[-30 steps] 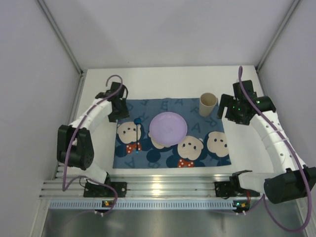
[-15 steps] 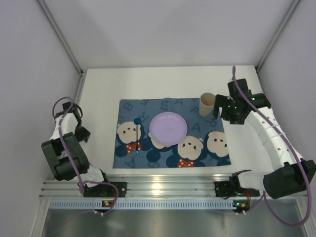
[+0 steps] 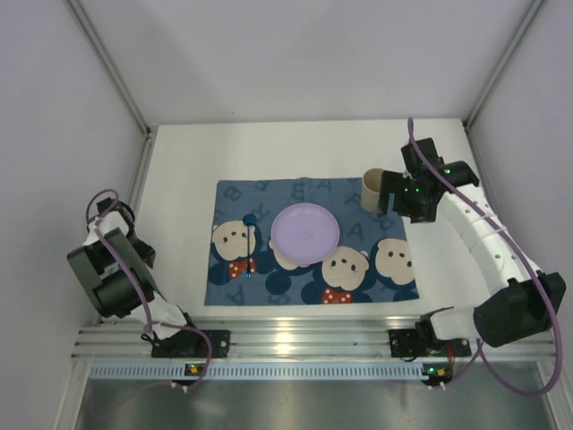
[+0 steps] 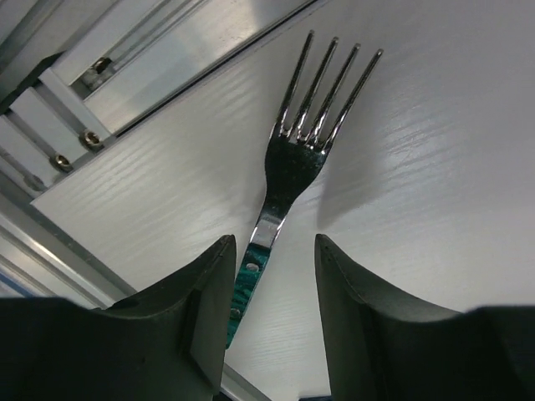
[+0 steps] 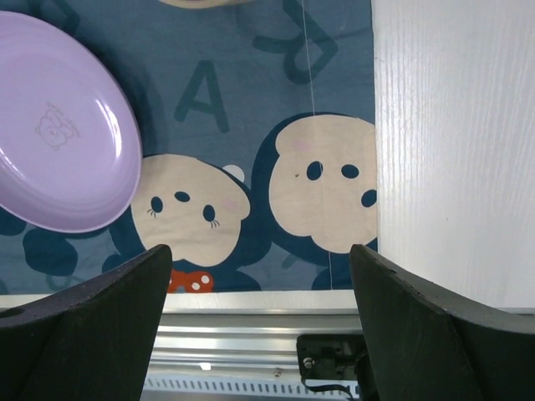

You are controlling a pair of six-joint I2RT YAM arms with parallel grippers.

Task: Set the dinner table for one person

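Fingers of our left gripper [image 4: 274, 246] stand partly apart astride a fork [image 4: 292, 163] handle, the dinner table [image 4: 435, 209] directly beneath; whether they touch the handle we cannot tell. Our right gripper [image 5: 261, 251] hangs wide open, empty, over the placemat [image 5: 251, 75], bare table just right of it; its wrist view barely catches the cup [image 3: 376, 189].

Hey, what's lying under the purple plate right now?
The blue cartoon-print placemat, spread on the white table. The plate hides the cloth directly beneath it.
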